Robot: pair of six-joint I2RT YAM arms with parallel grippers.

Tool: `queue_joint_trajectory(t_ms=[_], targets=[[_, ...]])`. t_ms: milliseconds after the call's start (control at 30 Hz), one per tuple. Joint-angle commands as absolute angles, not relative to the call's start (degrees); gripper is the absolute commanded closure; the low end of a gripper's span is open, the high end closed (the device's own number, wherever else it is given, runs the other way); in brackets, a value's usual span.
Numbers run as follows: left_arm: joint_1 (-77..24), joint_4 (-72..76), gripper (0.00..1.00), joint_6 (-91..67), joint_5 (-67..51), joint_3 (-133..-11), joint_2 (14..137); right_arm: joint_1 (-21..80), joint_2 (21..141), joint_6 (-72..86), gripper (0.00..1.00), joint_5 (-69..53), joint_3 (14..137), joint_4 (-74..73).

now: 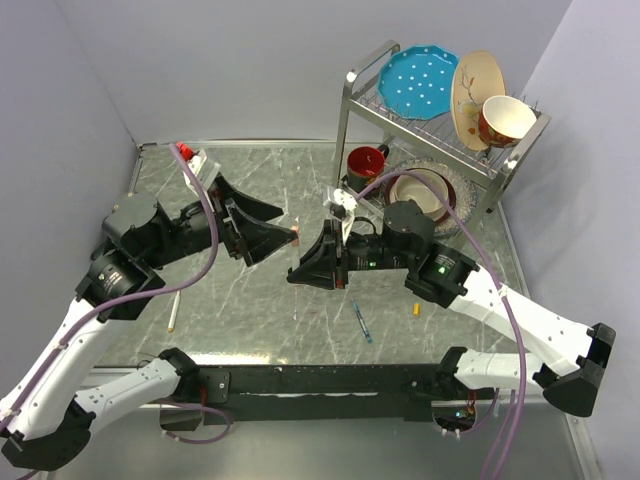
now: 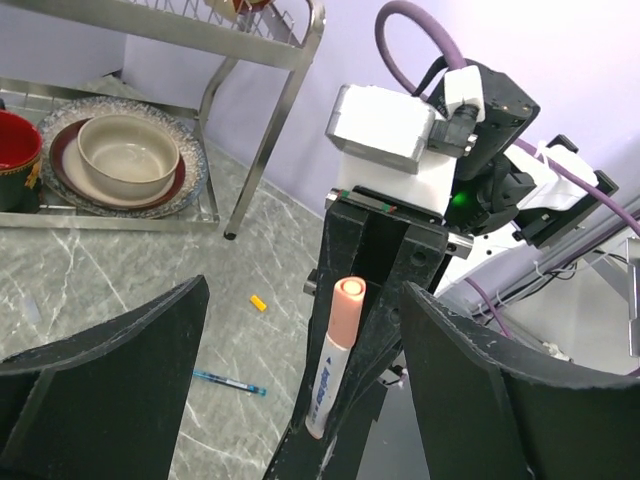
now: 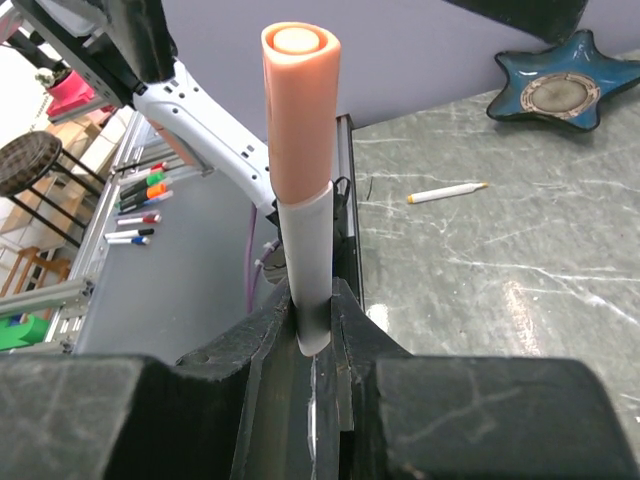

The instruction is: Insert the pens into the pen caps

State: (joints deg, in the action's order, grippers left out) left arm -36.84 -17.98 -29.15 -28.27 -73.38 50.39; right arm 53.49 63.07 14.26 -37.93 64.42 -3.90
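A white pen stands in my right gripper, which is shut on the barrel's lower end. A red-orange pen cap sits on the pen's free end. My left gripper is open, with its wide black fingers on either side of the capped pen and apart from it. In the top view the two grippers meet over the middle of the table, the left gripper facing the right gripper. A blue-teal pen and a yellow-orange cap lie on the table. Another white pen lies at the left.
A metal dish rack stands at the back right with a blue plate, a bowl, a red mug and stacked plates. A blue star-shaped dish lies on the table beyond the white pen.
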Motion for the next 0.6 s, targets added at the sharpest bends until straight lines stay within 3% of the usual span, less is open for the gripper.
queue_joint_trajectory(t_ms=[0, 200, 400, 500, 533, 567], targets=[[-36.91, -12.75, 0.21, -28.74, -30.67, -73.04, 49.39, 54.58, 62.31, 13.71, 1.0, -36.65, 66.09, -3.78], [-36.91, -12.65, 0.24, -29.27, -32.78, -72.33, 50.97, 55.37, 62.58, 14.24, 1.0, -35.69, 66.1, -3.69], [-36.91, -11.52, 0.37, -30.15, -34.89, -70.58, 52.12, 55.63, 62.84, 14.68, 1.0, -35.42, 66.01, -3.52], [-36.91, -11.25, 0.58, -30.85, -36.46, -70.05, 52.38, 55.72, 63.02, 14.76, 1.0, -35.86, 66.62, -3.95], [-36.91, -11.08, 0.73, -31.11, -37.08, -69.61, 52.38, 55.64, 63.02, 14.85, 1.0, -35.69, 66.62, -4.04], [-36.91, -10.64, 0.79, -31.46, -37.87, -69.09, 52.3, 55.72, 62.93, 14.94, 1.0, -35.34, 66.53, -3.35]])
